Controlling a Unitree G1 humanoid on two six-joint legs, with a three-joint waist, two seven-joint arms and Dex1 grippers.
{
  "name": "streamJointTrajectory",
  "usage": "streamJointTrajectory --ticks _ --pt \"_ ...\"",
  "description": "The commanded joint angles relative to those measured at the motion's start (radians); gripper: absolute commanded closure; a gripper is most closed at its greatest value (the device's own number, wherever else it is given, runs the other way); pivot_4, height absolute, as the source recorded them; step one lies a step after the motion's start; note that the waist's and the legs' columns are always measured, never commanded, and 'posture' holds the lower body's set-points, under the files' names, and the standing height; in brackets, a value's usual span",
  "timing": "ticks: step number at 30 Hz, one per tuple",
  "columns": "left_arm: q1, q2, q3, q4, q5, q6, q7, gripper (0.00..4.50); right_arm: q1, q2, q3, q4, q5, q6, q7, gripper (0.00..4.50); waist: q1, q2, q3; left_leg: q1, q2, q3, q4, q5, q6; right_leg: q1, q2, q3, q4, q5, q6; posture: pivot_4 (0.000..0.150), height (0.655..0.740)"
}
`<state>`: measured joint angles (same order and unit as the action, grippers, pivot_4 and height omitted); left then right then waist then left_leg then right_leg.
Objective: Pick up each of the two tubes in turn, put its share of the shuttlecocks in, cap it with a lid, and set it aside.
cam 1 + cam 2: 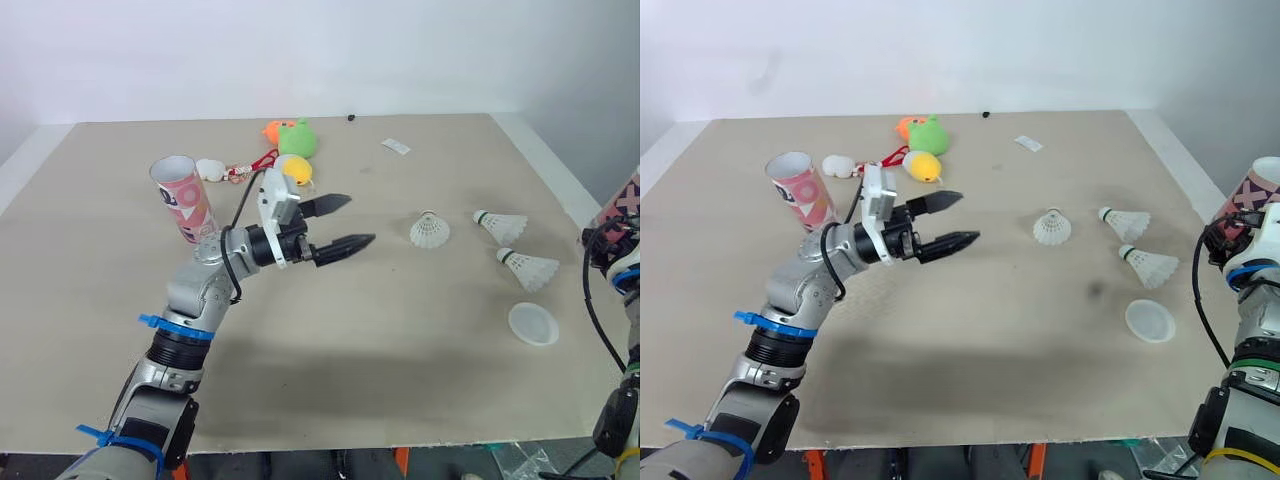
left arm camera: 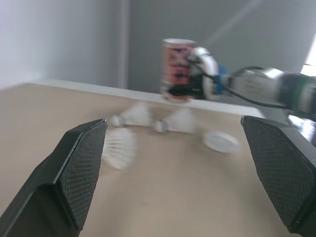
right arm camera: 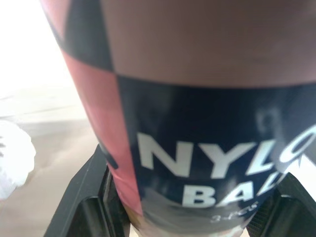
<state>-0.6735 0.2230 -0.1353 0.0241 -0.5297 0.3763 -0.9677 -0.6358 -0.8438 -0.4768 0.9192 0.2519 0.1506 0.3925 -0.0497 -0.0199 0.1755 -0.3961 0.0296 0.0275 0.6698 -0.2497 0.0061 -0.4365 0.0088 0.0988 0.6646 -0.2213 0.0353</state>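
Left eye view, supported by both wrist views. Three shuttlecocks lie on the right half of the table [image 1: 330, 400]: the middle shuttlecock [image 1: 429, 230], the far shuttlecock [image 1: 500, 225] and the near shuttlecock [image 1: 530, 268], none touching another. They are judged feather-light, apt to roll, and easily crushed at the skirt, so the cork end is the safer place to pinch. Just nearer than them lies a flat lid [image 1: 533, 323], thin and probably slippery, best taken at its rim. The held tube [image 1: 1255, 190] stands upright at the right edge, clamped low on its body by the right gripper [image 3: 192, 192]. It looks light, stiff and smooth, so moderate pressure around the wall should do. The standing tube [image 1: 183, 198] rests mouth-up on the left side. The left gripper [image 1: 360, 220] hovers over the table's middle, fingers spread wide and empty, pointing right toward the shuttlecocks. Soft toys [image 1: 290, 138] lie at the far side.
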Motion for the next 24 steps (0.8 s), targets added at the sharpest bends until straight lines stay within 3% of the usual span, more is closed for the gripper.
streamJointTrajectory --ticks 1,10,11,14,15,24 --pt "-0.017 0.015 -0.018 -0.064 -0.008 0.012 -0.037 0.0 -0.021 -0.009 -0.034 0.031 0.034 -0.018 -0.003 1.96 0.0 0.0 0.0 0.001 0.0 0.001 0.0 0.0 0.0 0.001 0.0 0.002 0.0 0.0 0.001 0.15 0.7323" --pt "-0.011 0.002 -0.032 -0.087 -0.017 0.02 -0.072 0.0 -0.037 -0.012 -0.031 0.078 0.063 0.001 0.014 1.96 -0.001 0.0 0.0 0.004 -0.002 0.007 0.0 0.0 0.0 0.002 0.0 0.011 0.0 0.002 0.005 0.15 0.7323" --pt "-0.012 0.0 -0.031 -0.084 -0.014 0.018 -0.074 0.0 -0.04 -0.011 -0.029 0.08 0.064 0.004 0.019 1.3 -0.001 0.0 0.0 0.004 -0.002 0.008 0.0 0.0 0.0 0.002 0.0 0.012 -0.001 0.002 0.005 0.15 0.7323" --pt "-0.009 -0.005 -0.03 -0.078 -0.007 0.011 -0.077 0.0 -0.048 -0.011 -0.019 0.078 0.066 0.022 0.041 0.21 -0.001 0.0 0.0 0.004 -0.002 0.009 0.0 0.0 0.0 0.002 0.0 0.013 -0.001 0.002 0.006 0.15 0.7323" --pt "-0.007 -0.005 -0.03 -0.078 -0.006 0.01 -0.078 0.0 -0.052 -0.011 -0.02 0.079 0.068 0.027 0.039 0.06 -0.001 0.0 0.0 0.004 -0.002 0.009 0.0 0.0 0.0 0.002 0.0 0.013 -0.001 0.002 0.006 0.15 0.7323" --pt "0.004 0.014 -0.012 -0.078 -0.007 0.007 -0.077 0.0 -0.038 -0.041 -0.027 0.073 0.073 0.055 0.067 0.06 -0.001 0.0 0.0 0.004 -0.002 0.009 0.0 0.0 0.0 0.002 0.0 0.013 -0.001 0.002 0.006 0.15 0.7323"
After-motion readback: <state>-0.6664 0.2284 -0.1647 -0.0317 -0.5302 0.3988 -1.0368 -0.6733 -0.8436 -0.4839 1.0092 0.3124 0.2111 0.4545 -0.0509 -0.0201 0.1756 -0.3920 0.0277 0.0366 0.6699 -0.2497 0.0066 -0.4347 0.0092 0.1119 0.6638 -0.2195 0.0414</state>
